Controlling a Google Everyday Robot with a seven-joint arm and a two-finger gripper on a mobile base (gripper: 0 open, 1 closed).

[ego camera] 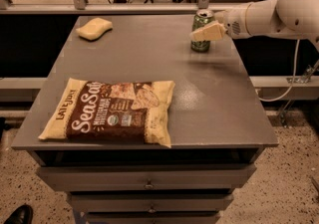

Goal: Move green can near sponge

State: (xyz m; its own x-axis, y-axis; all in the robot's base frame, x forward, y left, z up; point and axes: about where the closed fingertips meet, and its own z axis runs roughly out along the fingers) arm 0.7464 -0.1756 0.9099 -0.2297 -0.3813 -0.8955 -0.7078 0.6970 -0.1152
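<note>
The green can (200,45) stands upright near the far right edge of the grey table (149,54). It is slim, with a silver top rim. My gripper (205,33) reaches in from the right on a white arm (269,15) and lies across the front of the can at mid height, hiding part of it. I cannot tell whether it touches the can. The pale yellow sponge (93,28) lies flat at the far left corner of the table, well apart from the can.
A large brown and yellow chip bag (112,111) lies flat at the front left of the table. Drawers (147,184) sit under the tabletop. A metal rail (149,8) runs behind the table. A cable (294,76) hangs at the right.
</note>
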